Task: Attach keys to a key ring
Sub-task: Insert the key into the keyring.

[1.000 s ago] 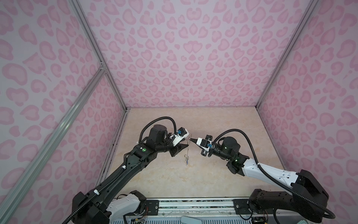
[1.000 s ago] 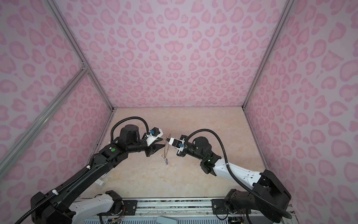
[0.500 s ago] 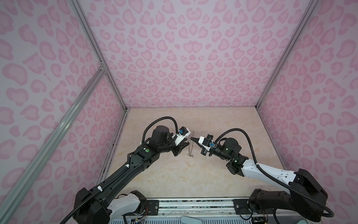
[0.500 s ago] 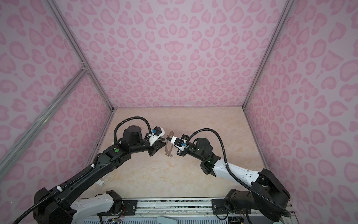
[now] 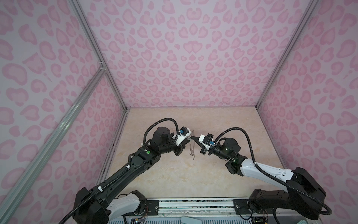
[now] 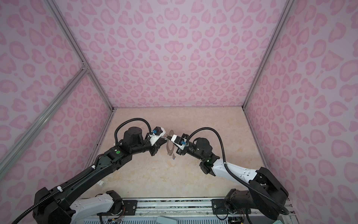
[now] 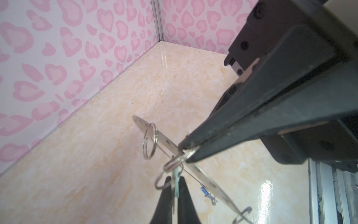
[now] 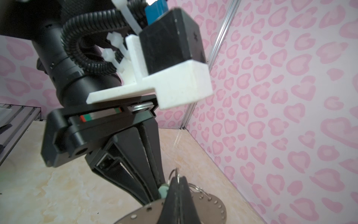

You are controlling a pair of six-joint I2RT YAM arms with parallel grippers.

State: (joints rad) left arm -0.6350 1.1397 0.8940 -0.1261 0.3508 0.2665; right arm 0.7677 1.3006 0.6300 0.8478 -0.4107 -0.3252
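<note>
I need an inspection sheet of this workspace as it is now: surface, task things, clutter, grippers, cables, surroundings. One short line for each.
Surface: table, beige marbled, glossy.
Job's things: key ring held upright in the air; blue key hangs near its lower rim; mint key sits between the two grippers.
Clutter: small white piece at the table's left edge.
Grippers: right gripper shut on a wire loop; left gripper shut, seemingly on the mint key.
Cables: black hoses arch over both wrists, away from the ring.
Surroundings: pink heart walls, aluminium posts.
</note>
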